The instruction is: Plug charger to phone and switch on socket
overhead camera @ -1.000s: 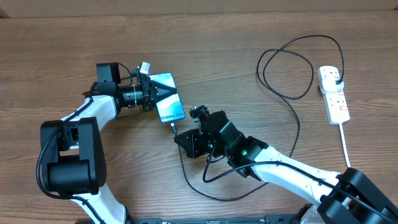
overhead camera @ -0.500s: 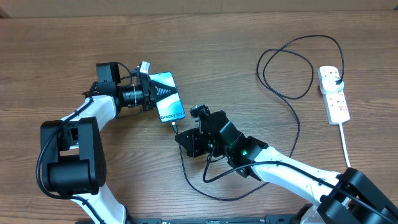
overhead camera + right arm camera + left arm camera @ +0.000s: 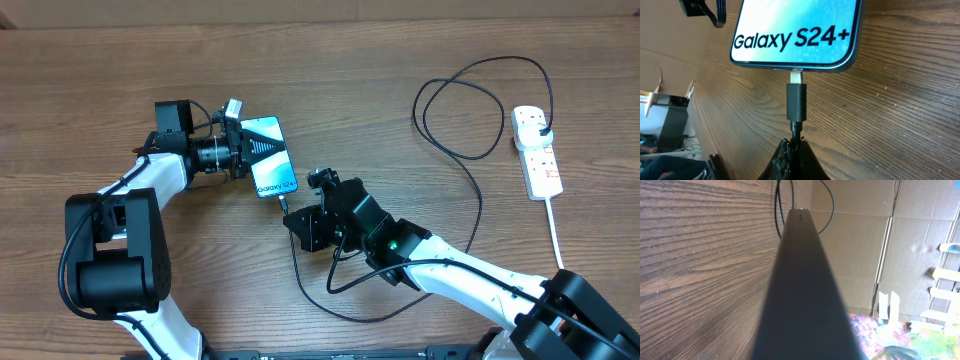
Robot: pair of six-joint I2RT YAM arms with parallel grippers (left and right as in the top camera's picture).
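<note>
Blocking left wrist view, phone [image 3: 800, 295] edge, charger [image 3: 796, 100] tip touching it, depth unclear

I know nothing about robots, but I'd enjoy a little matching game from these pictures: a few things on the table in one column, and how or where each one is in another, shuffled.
Things:
1. phone
2. charger connector
3. charger plug
4. socket

States:
A. white, lying near the right side of the table
B. screen lit blue
C. white, seated in the socket's far outlet
D. silver end at the phone's port, partly showing

Pairs: 1-B, 2-D, 3-C, 4-A.
</note>
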